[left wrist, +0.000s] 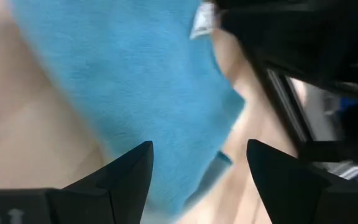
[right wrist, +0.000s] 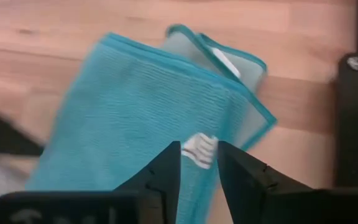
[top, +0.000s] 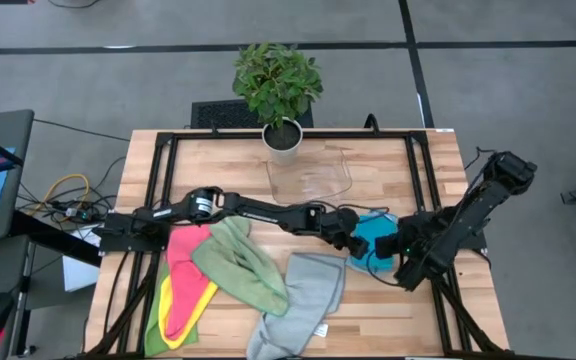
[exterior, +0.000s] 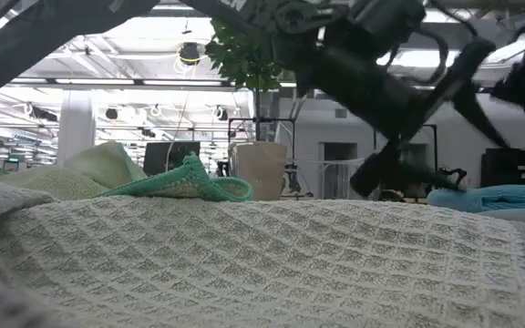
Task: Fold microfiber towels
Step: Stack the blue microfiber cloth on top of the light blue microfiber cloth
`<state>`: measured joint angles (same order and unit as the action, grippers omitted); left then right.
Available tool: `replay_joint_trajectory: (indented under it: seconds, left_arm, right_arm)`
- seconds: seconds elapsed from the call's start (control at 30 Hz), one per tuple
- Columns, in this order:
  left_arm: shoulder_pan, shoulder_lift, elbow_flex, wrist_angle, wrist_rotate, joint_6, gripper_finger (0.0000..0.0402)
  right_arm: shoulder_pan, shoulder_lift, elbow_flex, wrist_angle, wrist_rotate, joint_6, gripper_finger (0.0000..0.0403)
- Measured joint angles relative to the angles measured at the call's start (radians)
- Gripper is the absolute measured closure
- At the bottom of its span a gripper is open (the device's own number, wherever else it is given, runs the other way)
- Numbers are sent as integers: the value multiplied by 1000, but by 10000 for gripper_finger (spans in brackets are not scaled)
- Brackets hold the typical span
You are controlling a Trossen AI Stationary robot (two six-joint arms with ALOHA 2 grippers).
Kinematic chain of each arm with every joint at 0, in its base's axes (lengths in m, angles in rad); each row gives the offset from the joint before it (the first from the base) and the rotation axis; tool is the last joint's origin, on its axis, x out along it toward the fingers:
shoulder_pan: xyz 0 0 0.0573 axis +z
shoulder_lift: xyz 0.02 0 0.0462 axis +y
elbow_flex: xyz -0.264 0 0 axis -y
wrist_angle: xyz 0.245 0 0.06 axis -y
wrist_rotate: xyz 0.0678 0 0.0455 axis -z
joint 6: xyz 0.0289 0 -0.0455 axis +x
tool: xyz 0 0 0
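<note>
Potted plant (top: 280, 95) at table's (top: 228, 160) far edge, clear tray (top: 310, 178) just before it, one towel (top: 374, 240) between both grippers at right, remaining towels (top: 238, 265) heaped along the near-left.

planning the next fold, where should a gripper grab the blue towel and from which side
Take the blue towel at its free corner by the white tag, coming straight down from above. It lies flat on the table, and the layered edges meet there, so a pinch can lift them together.

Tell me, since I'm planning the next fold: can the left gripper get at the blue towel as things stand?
Probably yes. The left gripper hangs open right over the blue towel, nothing between them. The right gripper crowds the same towel from the other side.
</note>
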<state>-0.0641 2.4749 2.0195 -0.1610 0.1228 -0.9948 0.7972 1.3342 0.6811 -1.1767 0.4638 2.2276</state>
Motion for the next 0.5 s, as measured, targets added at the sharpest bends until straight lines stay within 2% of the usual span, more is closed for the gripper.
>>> replay_joint_trajectory:
  seconds: [0.13,0.27,0.37,0.5]
  left_arm:
    - [-4,25,-3,-84,25,-4,150]
    - [9,31,-2,-89,64,17,150]
    - [32,29,5,-78,139,7,150]
    - [59,3,63,-102,190,17,150]
  right_arm:
    - [-8,76,0,34,-53,-7,285]
    - [-12,137,0,71,-104,-48,286]
    - [-12,135,13,67,-122,-63,282]
    - [2,80,60,-41,-107,-32,269]
